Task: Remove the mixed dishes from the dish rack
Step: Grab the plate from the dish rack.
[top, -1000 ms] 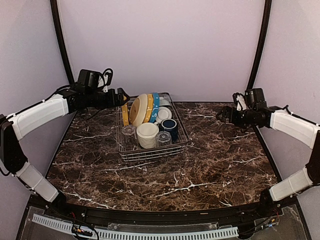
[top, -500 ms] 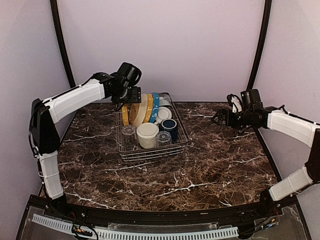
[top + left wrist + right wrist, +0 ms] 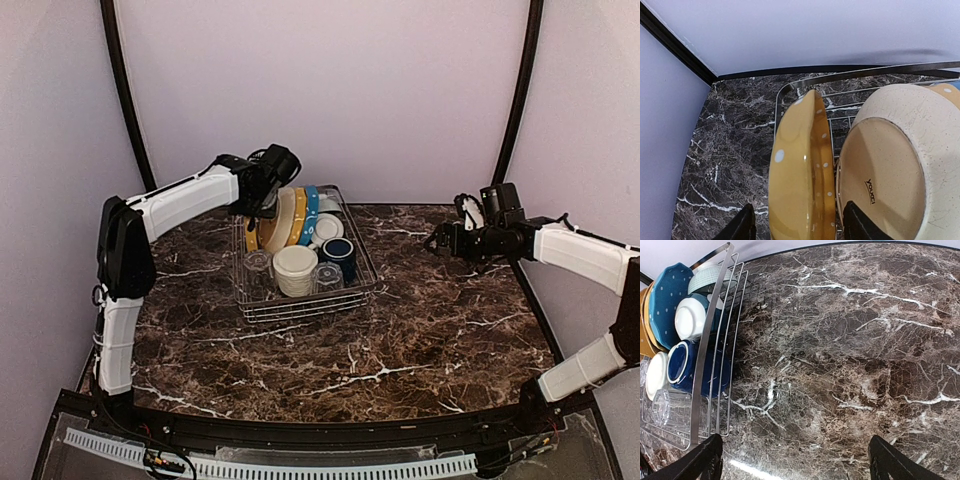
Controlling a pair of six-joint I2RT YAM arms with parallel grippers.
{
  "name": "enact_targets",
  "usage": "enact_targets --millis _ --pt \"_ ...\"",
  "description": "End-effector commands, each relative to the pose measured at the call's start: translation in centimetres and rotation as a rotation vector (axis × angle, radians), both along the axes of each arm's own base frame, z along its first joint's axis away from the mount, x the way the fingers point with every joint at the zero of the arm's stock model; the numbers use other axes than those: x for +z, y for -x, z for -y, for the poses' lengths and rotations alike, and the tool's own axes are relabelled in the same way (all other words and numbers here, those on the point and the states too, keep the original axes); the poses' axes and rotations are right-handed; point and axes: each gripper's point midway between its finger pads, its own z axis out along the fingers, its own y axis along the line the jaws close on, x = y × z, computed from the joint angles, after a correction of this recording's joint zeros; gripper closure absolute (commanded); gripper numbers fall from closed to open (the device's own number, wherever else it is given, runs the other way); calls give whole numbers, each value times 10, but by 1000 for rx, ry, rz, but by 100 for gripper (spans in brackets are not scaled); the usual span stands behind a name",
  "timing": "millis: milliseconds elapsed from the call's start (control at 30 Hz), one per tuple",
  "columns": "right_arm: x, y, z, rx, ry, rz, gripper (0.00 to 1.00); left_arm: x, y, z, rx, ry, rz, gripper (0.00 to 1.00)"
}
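The dish rack [image 3: 300, 304] stands on the dark marble tabletop [image 3: 430, 330], left of centre and toward the far edge, and is full of dishes. At its far left a yellow plate [image 3: 800, 185] with white dots stands on edge. Just to its right, a big cream bowl [image 3: 890, 170] also stands on edge, its underside with a small maker's mark turned toward the yellow plate. Further right stand a second yellow plate [image 3: 299, 215] and a blue dotted plate [image 3: 311, 212], then a small white bowl [image 3: 327, 229]. Nearer in the rack sit a dark blue mug [image 3: 339, 252], a second cream bowl [image 3: 295, 268] and two clear glasses [image 3: 259, 265], one at the near left corner and one near the mug.

The left pincer [image 3: 801, 226] hangs over the far left of the rack, pointing down. Its fingers stand spread on either side of the dotted yellow plate's rim, one finger [image 3: 742, 225] to the left and the other between the plate and the cream bowl. A thin gap shows on each side, so it is not pinching the plate.

The right pincer [image 3: 436, 241] hovers over bare marble well to the right of the rack, facing it, with its fingers spread wide and nothing between them.
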Motion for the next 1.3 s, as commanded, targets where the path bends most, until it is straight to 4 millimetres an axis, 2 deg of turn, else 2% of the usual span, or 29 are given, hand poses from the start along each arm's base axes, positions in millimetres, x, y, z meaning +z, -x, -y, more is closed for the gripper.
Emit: enact_targets --millis 0,367,600,933,1100,1133,1267 --pt "-4 0 1 -1 16 9 1 9 -1 -9 32 -70 9 43" --pt "-4 2 6 -16 41 11 1 1 -10 -5 38 -95 5 55" --pt "-1 4 8 -26 39 20 1 11 -10 -5 40 -92 10 70" --pt "2 4 10 -36 36 29 1 44 -6 0 21 -95 47 89" --pt "5 5 10 -40 35 36 1 57 -4 3 7 -103 64 94" --pt "5 4 11 -42 35 38 1 62 -3 5 1 -103 72 97" --pt "6 4 11 -48 36 41 1 83 0 10 -10 -117 116 99"
